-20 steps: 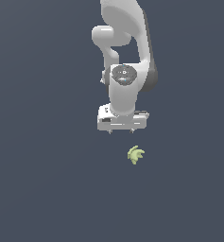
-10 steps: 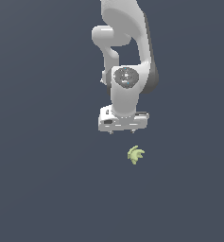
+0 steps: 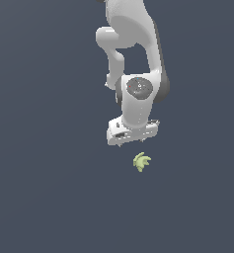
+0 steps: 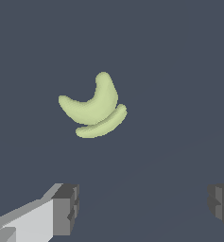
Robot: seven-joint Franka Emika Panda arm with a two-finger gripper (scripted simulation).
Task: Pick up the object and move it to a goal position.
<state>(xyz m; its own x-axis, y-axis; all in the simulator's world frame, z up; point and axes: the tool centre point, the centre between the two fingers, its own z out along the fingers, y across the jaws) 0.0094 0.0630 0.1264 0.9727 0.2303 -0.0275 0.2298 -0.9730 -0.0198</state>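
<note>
In the exterior view, the white arm (image 3: 133,59) hangs down over a plain dark grey floor (image 3: 39,188). The gripper (image 3: 130,142) is above the object (image 3: 141,161), near it but not touching. The object lies alone on the floor, with free floor on all sides.

In the wrist view, the two fingers (image 4: 66,208) are spread wide apart and hold nothing. The object (image 4: 92,108) lies beyond the fingertips, outside the gap between them.

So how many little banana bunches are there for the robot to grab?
1. The little banana bunch lies alone on the dark floor, just below the gripper in the exterior view and not touching it. The wrist view shows only that one bunch too.
</note>
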